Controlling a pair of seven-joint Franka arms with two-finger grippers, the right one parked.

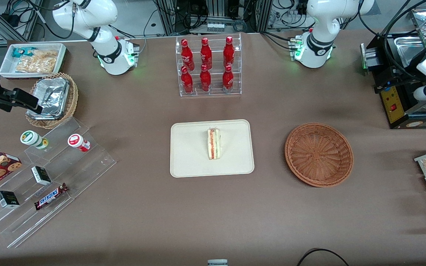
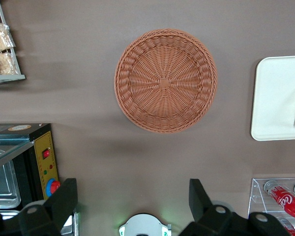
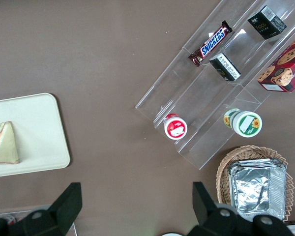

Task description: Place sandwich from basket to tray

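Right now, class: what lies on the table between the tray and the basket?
Nothing: only bare brown tabletop between the tray and the basket, clearest in the front view. The open gripper is over the table beside the basket.

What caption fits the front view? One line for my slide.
Sandwich rests on the tray, basket empty beside it, open gripper raised above the table.

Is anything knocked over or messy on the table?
Nothing stands out. The sandwich stands neatly on its edge on the tray, the basket beside it sits flat and empty, and the red bottles stand upright in their rack. The gripper hangs open above the table, holding nothing.
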